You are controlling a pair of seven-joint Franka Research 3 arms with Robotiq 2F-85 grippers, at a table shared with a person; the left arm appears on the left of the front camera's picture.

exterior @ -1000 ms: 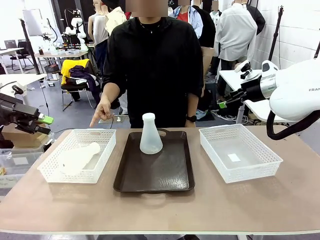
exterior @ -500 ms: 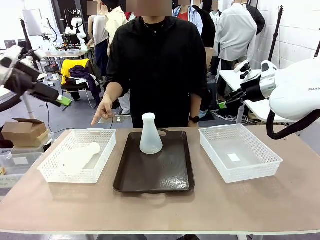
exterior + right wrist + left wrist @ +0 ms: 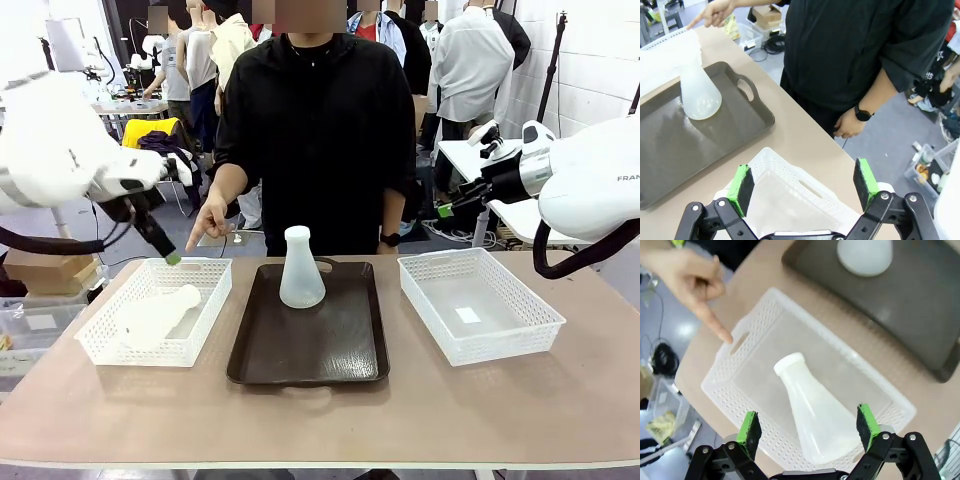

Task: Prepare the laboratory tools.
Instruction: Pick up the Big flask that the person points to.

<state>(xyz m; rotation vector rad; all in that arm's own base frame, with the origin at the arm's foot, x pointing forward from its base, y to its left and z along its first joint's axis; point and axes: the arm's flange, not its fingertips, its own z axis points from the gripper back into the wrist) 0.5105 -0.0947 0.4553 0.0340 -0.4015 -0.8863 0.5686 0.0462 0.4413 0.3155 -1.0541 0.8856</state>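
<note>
1 flask (image 3: 155, 315) lay on its side in the left basket (image 3: 140, 352), neck pointing toward the tray (image 3: 310, 345); the other flask (image 3: 301, 268) stood upright on the tray. Both the left gripper (image 3: 807, 424) and the right gripper (image 3: 802, 187) hung open, empty.

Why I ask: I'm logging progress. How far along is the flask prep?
Done: one flask stands upright on the dark tray. In hand: nothing gripped; the left gripper, fingers open, hovers over the second flask lying in the left basket, where the person's hand points. Left: lifting that flask and placing it, probably on the tray.
</note>
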